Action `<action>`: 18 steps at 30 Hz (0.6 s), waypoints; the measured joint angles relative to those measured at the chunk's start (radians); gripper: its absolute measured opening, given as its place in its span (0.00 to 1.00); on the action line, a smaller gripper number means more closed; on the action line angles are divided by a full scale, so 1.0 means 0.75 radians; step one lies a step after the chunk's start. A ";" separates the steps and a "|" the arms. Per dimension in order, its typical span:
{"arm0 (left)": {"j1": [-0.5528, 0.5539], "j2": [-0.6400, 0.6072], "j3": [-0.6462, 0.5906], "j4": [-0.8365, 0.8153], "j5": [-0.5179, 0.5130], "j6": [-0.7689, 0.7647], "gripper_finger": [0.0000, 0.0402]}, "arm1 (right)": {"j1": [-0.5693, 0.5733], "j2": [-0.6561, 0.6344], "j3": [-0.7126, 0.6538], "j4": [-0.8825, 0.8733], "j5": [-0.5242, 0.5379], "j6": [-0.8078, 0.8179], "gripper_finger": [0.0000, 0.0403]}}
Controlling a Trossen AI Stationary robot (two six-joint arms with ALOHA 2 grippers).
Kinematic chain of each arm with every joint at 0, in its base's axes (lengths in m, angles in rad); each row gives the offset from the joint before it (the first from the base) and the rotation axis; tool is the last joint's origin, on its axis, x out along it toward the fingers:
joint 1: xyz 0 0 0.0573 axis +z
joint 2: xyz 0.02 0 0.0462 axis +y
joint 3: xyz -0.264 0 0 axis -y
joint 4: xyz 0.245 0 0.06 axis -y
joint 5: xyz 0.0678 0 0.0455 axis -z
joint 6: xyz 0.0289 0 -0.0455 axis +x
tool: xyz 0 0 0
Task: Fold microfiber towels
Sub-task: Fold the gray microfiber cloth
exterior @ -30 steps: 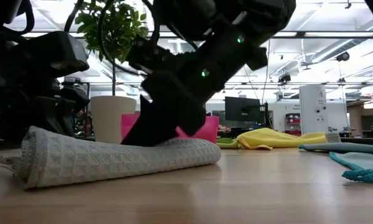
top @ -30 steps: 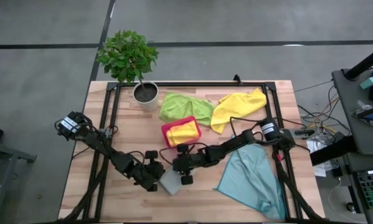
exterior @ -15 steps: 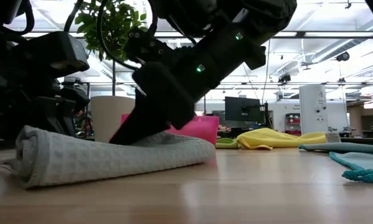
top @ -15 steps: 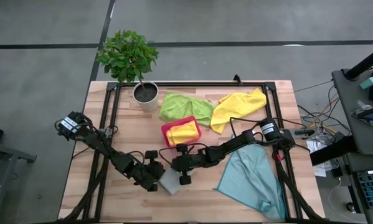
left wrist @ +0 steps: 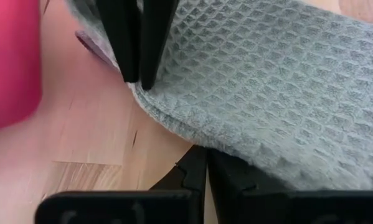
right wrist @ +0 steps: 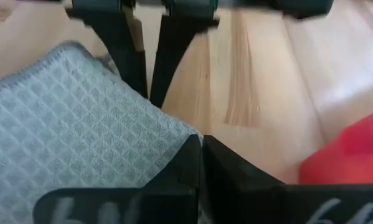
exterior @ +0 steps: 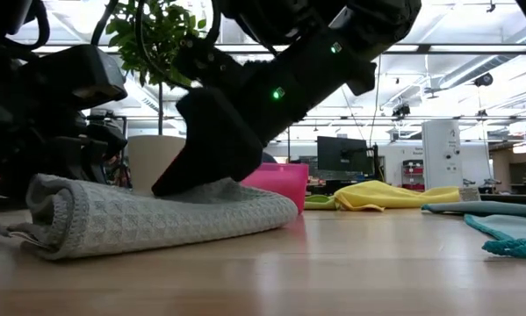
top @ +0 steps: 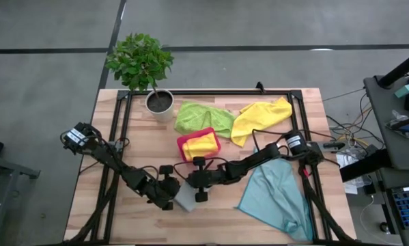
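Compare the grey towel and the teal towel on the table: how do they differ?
The grey towel is folded into a compact bundle; the teal towel lies spread out flat. The grey towel sits between the left gripper and right gripper; the teal towel lies apart, untouched. Both rest on the wooden table.

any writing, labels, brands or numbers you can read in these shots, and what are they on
None can be read for certain.
White marks on the dark band at the base of the right gripper: blurred and cut off by the picture's edge.
Faint marks at the base of the left gripper: blurred.
Monitor and white cabinet in the room behind: too small to read.
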 joint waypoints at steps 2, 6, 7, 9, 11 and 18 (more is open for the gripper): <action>0.001 -0.001 0.009 -0.008 0.000 0.000 0.01 | 0.000 0.017 0.000 0.002 0.001 0.012 0.02; 0.003 -0.001 0.034 -0.003 0.000 0.000 0.01 | 0.000 0.050 -0.001 0.034 0.002 0.037 0.02; 0.003 -0.001 0.038 -0.003 0.001 0.000 0.01 | 0.000 0.055 -0.001 0.032 0.003 0.037 0.02; 0.002 -0.003 0.044 -0.031 0.007 0.001 0.04 | 0.000 0.062 -0.001 0.037 0.006 0.038 0.02; 0.000 -0.016 0.055 -0.074 0.010 0.000 0.07 | 0.000 0.064 0.000 0.036 0.007 0.038 0.02; 0.000 -0.109 0.119 -0.311 0.117 -0.001 0.16 | 0.002 0.065 0.000 0.035 0.008 0.044 0.02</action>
